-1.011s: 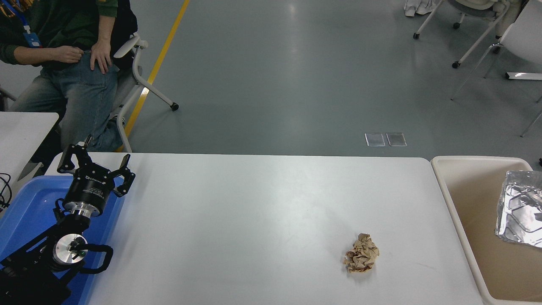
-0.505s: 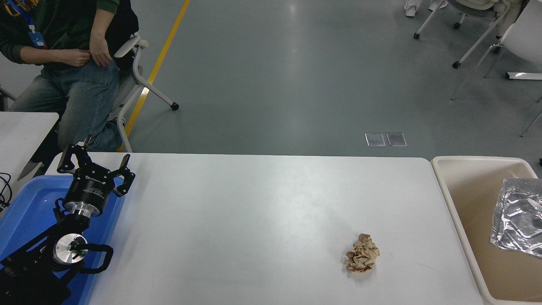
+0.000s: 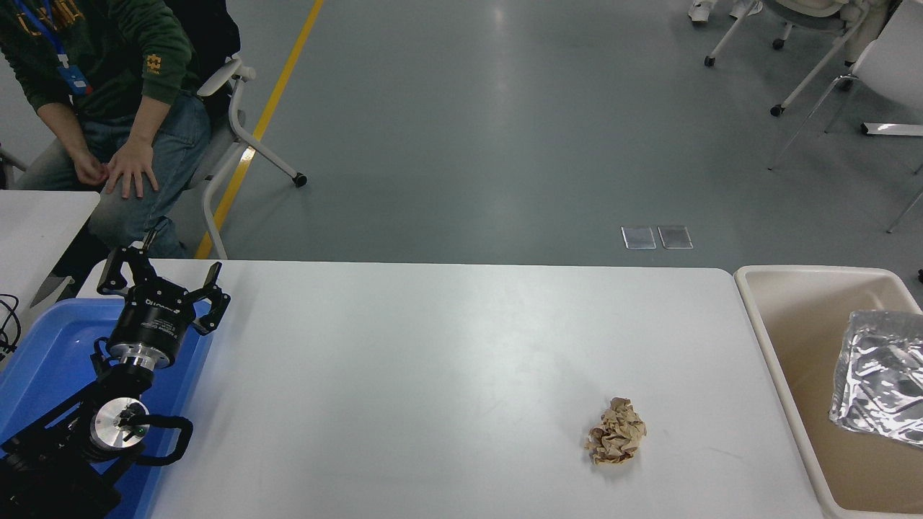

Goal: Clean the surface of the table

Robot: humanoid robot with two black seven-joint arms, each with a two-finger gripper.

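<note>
Paper wad [image 3: 615, 441], brown and crumpled, lies on the table surface [image 3: 433, 375], near its right end. Beige bin [image 3: 793, 375] beside that edge has a foil piece [image 3: 880, 389] hanging above it. My left gripper [image 3: 162, 281] parked over blue tray [image 3: 43, 360], jaws wide, empty. Right arm unseen. Wad's removal remains, I judge.

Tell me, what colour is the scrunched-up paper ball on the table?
The paper ball is light brown, like kraft paper. The head view shows it best.
</note>
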